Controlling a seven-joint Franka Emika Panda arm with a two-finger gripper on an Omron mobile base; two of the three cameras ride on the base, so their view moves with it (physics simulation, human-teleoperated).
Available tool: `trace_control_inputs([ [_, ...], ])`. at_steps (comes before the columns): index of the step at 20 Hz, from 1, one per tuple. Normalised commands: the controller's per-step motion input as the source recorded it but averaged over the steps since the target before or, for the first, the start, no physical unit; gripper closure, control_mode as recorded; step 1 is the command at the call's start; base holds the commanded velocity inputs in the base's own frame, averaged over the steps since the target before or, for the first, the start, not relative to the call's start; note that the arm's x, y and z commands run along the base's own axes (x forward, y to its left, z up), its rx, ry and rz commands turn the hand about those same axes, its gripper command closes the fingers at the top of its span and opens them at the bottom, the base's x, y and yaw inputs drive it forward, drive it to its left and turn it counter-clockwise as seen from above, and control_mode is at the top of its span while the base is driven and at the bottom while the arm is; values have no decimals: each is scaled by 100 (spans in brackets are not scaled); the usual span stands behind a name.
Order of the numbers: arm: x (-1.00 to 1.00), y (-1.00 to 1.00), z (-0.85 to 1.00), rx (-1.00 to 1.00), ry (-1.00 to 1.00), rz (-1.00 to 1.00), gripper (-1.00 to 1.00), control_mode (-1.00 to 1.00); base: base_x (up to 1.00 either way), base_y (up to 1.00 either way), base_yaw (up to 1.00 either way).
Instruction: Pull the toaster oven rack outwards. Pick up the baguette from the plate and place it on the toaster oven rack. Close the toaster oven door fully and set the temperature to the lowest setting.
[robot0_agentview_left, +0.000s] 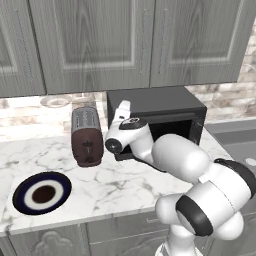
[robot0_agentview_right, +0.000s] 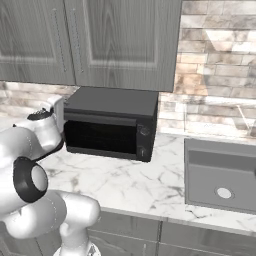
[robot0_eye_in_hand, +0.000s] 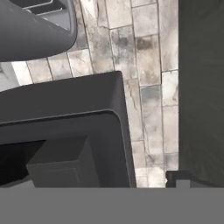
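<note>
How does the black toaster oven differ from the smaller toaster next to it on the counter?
The toaster oven is a large matte black box, lying wide; the toaster is much smaller, maroon with a silver top, and stands narrow. The toaster oven has a front cavity behind its door and knobs on a right-hand strip; the toaster shows top slots. Both sit on the marble counter against the brick wall.

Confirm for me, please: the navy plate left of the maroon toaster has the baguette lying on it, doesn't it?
Not quite. The navy plate does sit left of the maroon toaster, but it carries no baguette; the left base view shows its brown centre bare.
</note>
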Motion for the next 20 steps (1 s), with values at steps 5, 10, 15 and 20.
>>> trace_control_inputs([
  [5,0,47,45,0,15,0,-100,-100,0,0,0],
  [10,0,51,47,0,17,0,-100,-100,0,0,0],
  [15,20,60,48,0,12,0,-100,-100,0,0,0],
  [20,40,65,24,0,0,0,-100,-100,0,0,0],
])
